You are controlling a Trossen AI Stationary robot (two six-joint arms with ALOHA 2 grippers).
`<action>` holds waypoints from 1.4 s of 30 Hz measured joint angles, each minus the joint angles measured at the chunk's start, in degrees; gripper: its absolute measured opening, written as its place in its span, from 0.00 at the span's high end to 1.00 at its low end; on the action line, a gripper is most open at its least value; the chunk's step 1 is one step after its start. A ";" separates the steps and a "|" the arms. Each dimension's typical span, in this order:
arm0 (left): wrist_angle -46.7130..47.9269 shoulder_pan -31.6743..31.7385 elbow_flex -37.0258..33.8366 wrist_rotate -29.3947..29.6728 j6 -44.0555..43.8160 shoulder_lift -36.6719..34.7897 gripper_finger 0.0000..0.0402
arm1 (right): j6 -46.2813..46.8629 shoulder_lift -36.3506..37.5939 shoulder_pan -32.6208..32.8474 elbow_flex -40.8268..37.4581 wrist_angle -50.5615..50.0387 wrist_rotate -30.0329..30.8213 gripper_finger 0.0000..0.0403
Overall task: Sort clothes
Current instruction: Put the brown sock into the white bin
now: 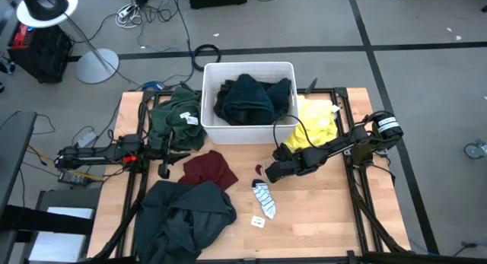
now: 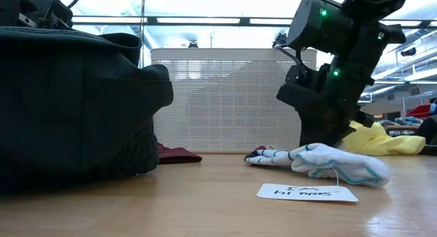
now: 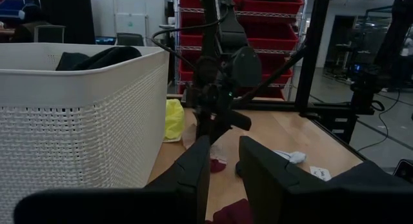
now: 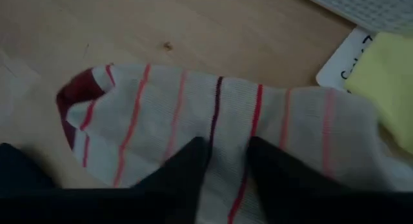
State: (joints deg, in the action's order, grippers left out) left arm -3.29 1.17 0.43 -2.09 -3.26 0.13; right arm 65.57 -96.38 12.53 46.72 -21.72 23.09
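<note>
The right gripper [image 1: 268, 171] is low over the worktop [image 1: 319, 211], just in front of the white tub [image 1: 248, 132], with its two dark fingers [image 4: 187, 169] pressed onto a red-striped pale sock [image 4: 213, 114] and a narrow gap between them; whether the fabric is actually pinched cannot be told. The sock's maroon toe [image 4: 76, 88] lies flat on the wood. Beside it sits a paper tag [image 4: 345, 59] and the edge of a yellow garment [image 1: 316, 125], which is bunched against the tub's right side. Just nearer the front edge lies a second sock with blue stripes [image 1: 264, 199], with a small white label [image 1: 258, 221] next to it. A maroon piece [image 1: 209, 169] lies near the middle, a dark grey-green jacket [image 1: 183, 214] is heaped at the front left, and a green top [image 1: 176, 116] rests left of the tub. Dark blue clothing [image 1: 251, 99] fills the tub. The left gripper [image 1: 169, 162] hovers beside the maroon piece, fingers [image 3: 193, 169] narrowly apart and holding nothing.
</note>
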 joint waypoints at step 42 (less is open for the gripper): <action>-0.04 0.00 0.00 0.00 0.00 0.01 0.78 | -58.83 5.34 -10.45 51.09 -13.49 3.97 1.00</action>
State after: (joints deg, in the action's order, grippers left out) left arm -3.33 1.17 0.43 -2.09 -3.26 0.14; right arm 6.73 -91.04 2.09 97.81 -35.21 27.06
